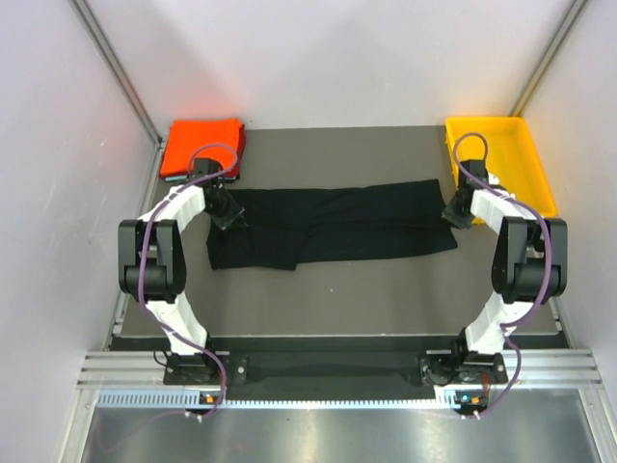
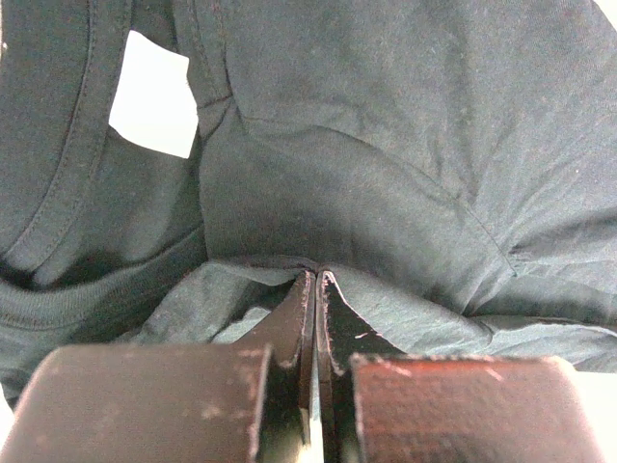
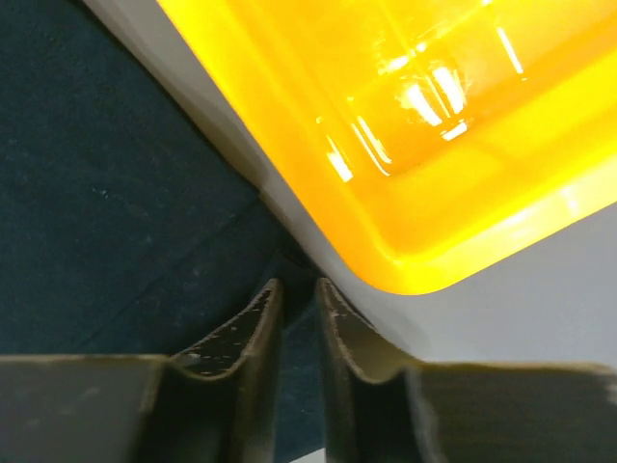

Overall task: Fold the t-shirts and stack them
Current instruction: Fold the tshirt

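Observation:
A black t-shirt [image 1: 337, 224] lies in a long, partly folded strip across the middle of the table. My left gripper [image 1: 227, 212] is at its left end, shut on a raised fold of the black cloth [image 2: 366, 174]. The white neck label [image 2: 149, 96] shows just beyond that gripper [image 2: 316, 278]. My right gripper [image 1: 455, 210] is at the shirt's right end, next to the yellow tray. Its jaws [image 3: 297, 289] are nearly together with dark cloth [image 3: 116, 193] between them. A folded orange-red t-shirt [image 1: 201, 145] lies at the back left, with a thin teal edge [image 1: 176, 177] under it.
A yellow plastic tray [image 1: 525, 159] stands at the back right; its rounded corner [image 3: 405, 260] is right beside my right fingertips. Grey walls close in the table on the left, back and right. The metal rail with the arm bases [image 1: 328, 371] runs along the near edge.

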Tool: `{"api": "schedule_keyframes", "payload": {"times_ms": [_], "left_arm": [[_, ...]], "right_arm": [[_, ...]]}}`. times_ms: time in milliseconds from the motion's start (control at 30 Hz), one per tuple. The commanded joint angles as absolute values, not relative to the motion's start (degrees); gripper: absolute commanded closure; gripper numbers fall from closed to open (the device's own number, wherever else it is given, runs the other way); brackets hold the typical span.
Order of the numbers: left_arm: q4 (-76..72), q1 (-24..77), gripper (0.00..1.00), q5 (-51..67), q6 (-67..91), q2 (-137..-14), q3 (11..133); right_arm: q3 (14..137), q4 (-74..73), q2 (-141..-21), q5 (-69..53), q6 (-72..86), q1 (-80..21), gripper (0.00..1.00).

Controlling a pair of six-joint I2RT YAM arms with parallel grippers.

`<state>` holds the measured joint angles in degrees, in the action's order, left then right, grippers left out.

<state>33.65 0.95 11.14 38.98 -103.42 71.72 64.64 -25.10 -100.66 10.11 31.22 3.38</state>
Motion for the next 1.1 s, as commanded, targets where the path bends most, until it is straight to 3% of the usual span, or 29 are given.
{"api": "schedule_keyframes", "payload": {"times_ms": [0, 167, 567, 1067], "left_arm": [[32.5, 0.5, 1.00, 11.1, 38.1, -104.0, 74.1], [32.4, 0.5, 1.00, 11.4, 38.1, -103.4, 74.2], [32.6, 0.5, 1.00, 12.6, 38.1, -103.5, 75.5], [34.1, 0.4, 1.00, 10.9, 38.6, -105.4, 77.5]], "right_arm": [[67.7, -25.5, -99.0, 12.9, 31.8, 2.9, 0.78], [67.5, -25.8, -95.0, 13.8, 30.8, 1.1, 0.67], [66.6, -26.6, -93.0, 15.8, 31.1, -2.4, 0.63], [62.7, -24.3, -98.2, 18.5, 32.0, -3.3, 0.72]]}}
